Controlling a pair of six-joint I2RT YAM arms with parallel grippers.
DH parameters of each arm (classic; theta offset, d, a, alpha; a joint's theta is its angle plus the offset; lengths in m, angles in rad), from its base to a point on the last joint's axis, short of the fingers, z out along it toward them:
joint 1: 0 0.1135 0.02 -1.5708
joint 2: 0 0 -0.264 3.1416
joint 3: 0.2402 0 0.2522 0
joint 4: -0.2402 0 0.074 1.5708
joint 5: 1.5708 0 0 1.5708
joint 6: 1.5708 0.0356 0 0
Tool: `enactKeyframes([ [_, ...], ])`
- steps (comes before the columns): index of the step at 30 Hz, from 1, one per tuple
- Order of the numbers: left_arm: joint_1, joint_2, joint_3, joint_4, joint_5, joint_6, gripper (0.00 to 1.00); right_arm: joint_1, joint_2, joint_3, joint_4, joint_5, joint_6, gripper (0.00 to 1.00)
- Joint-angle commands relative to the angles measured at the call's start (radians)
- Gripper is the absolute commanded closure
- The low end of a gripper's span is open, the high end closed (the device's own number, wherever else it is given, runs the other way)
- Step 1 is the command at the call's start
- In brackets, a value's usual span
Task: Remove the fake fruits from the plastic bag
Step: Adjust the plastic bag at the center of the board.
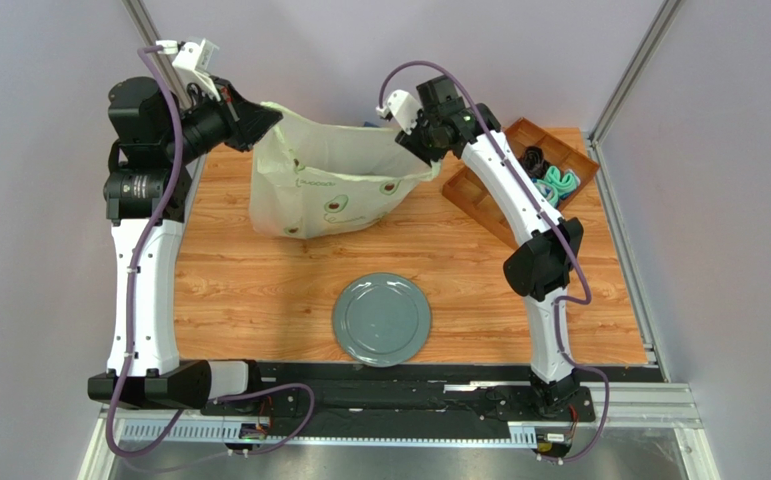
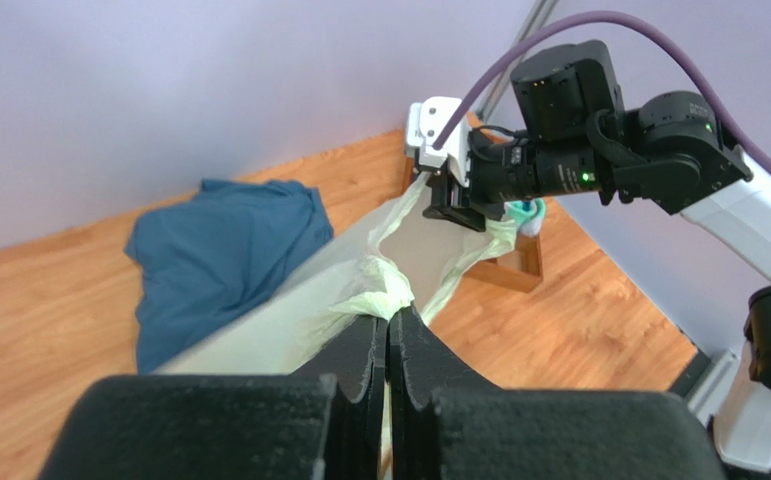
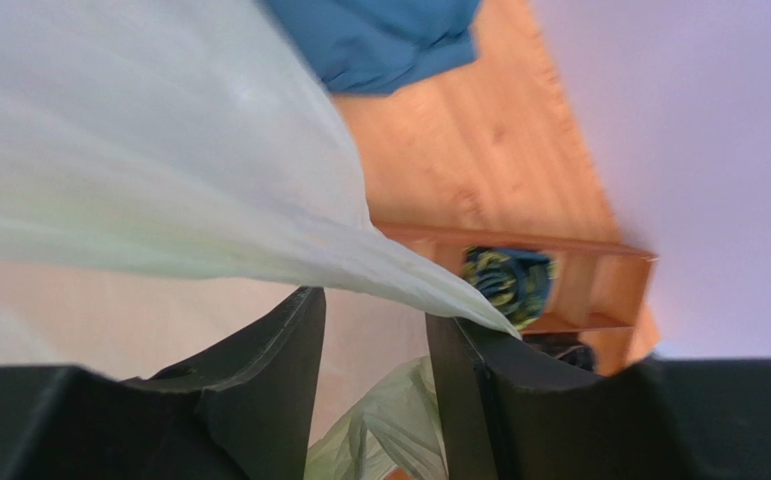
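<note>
A fixed camera looked down from above and behind both arm bases onto the whole wooden table (image 1: 259,290). The left wrist camera faced right across the table. The right wrist camera sat very close against the thin translucent pale green plastic bag (image 3: 139,150). All three views shared that bag (image 1: 329,185) (image 2: 359,300).

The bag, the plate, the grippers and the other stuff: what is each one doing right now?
plastic bag: held up by both top corners, stretched between the grippers
left gripper: shut on the bag's top left corner
right gripper: part open, bag film between its fingers
plate: empty, flat on the table
blue cloth: crumpled behind the bag
wooden tray: holds rolled socks
</note>
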Motion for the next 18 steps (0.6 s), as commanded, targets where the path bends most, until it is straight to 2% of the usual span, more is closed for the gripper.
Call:
enactKeyframes([
  [1, 0.003, -0.068, -0.187, -0.014, 0.047, -0.007, 1.00, -0.027, -0.082, -0.217, -0.078, 0.004, 0.020, 0.50],
  [4, -0.003, -0.123, -0.392, -0.056, 0.047, -0.019, 1.00, -0.027, -0.171, -0.377, -0.058, -0.072, 0.008, 0.42],
  [7, -0.006, -0.168, -0.527, -0.088, 0.059, -0.048, 1.00, -0.007, -0.259, -0.458, -0.064, -0.152, 0.011, 0.38],
  [9, -0.007, -0.206, -0.567, -0.077, 0.052, -0.062, 1.00, 0.019, -0.316, -0.479, -0.056, -0.235, 0.015, 0.35],
  [13, -0.007, -0.254, -0.603, -0.054, 0.024, -0.089, 1.00, 0.080, -0.487, -0.590, 0.095, -0.385, -0.012, 0.31],
  [16, -0.007, -0.252, -0.597, -0.060, 0.009, -0.097, 1.00, 0.131, -0.533, -0.693, 0.170, -0.425, -0.044, 0.31],
  [18, -0.007, -0.246, -0.598, -0.060, 0.004, -0.102, 1.00, 0.168, -0.531, -0.744, 0.195, -0.416, -0.058, 0.34],
])
